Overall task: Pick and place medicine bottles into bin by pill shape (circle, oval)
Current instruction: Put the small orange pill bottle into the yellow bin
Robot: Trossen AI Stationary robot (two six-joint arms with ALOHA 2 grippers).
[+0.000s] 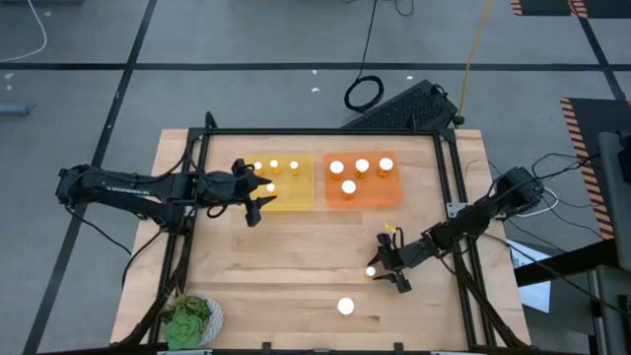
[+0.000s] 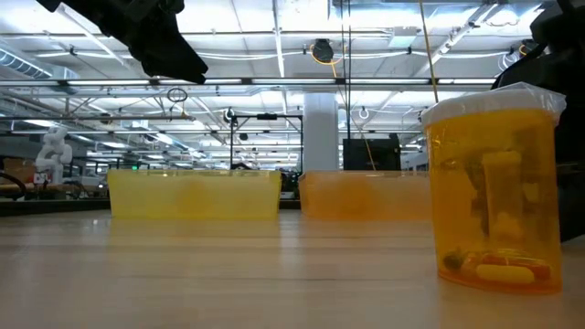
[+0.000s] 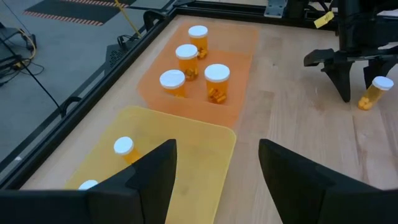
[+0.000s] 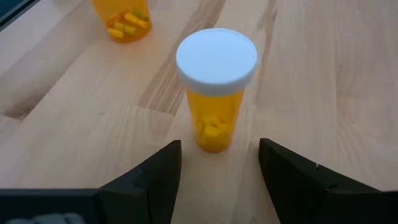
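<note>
Bottle nearest the right gripper point(image 1: 385, 268) first: a small amber medicine bottle point(image 4: 216, 87) with a white cap stands upright on the bench point(image 1: 296, 256), just ahead of the open fingers, which sit either side of it without touching. Through its wall a few chunky yellow pills show; whether they count as circle or oval I cannot tell.

To do this step well, I would judge the gripper should ease forward until the bottle body sits fully between the fingers, then close on the amber wall below the cap, not on the cap rim. Keeping the approach straight should avoid knocking the bottle over.

A second loose bottle point(image 1: 345, 307) stands nearer the front edge of the bench, well apart from the first; the low view shows long, capsule-like pills lying in its bottom. It lies off the way to the bins and should not interfere.

At the far side sit two bins, touching or nearly so: a yellow bin point(image 1: 296, 195) holding several narrower-capped bottles, and an orange bin point(image 1: 373, 200) holding four wider-capped ones. The left gripper point(image 1: 254, 195) hovers over the near corner of the yellow bin, fingers spread and empty. That arm could crowd a delivery to the yellow bin; the orange bin looks free.

A green leafy object point(image 1: 189, 319) sits at the front left corner, well clear.
</note>
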